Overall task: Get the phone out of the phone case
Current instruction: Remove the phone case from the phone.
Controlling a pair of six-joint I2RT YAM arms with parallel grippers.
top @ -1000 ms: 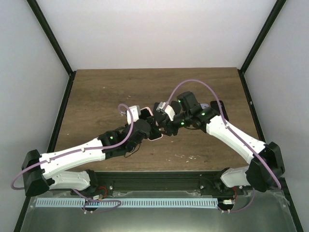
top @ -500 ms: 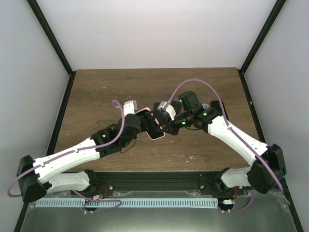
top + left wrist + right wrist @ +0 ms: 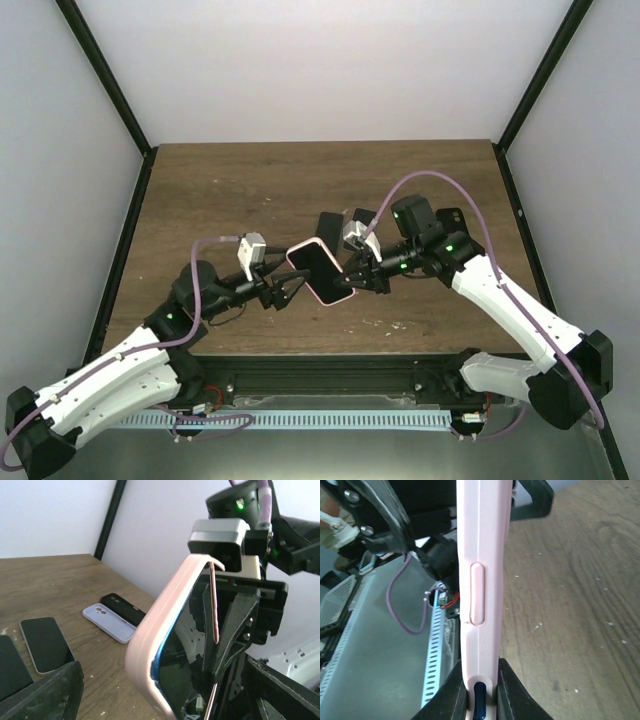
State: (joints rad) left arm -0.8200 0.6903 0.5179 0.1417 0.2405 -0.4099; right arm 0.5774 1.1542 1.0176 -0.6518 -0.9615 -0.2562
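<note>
A phone (image 3: 328, 270) with a dark screen sits in a pink phone case (image 3: 303, 251) and is held above the table's middle. My right gripper (image 3: 358, 277) is shut on its right end. In the right wrist view the fingers (image 3: 447, 700) pinch the case (image 3: 481, 555) edge-on, and a blue button (image 3: 479, 702) shows between them. My left gripper (image 3: 289, 289) stands open at the phone's left end. In the left wrist view the pink rim (image 3: 162, 630) and the phone's blue edge (image 3: 159, 655) rise between its wide-spread fingers (image 3: 45, 692).
On the wood table (image 3: 220, 190) behind the arms lie a black phone (image 3: 328, 222) and a dark case (image 3: 452, 216). The left wrist view shows a lavender case (image 3: 107, 622), a black case (image 3: 122, 609) and a white-edged phone (image 3: 46, 644) lying flat.
My left arm has pulled back toward the near left and its gripper has opened wider. My right gripper has shut on the cased phone and carried it slightly right and nearer.
</note>
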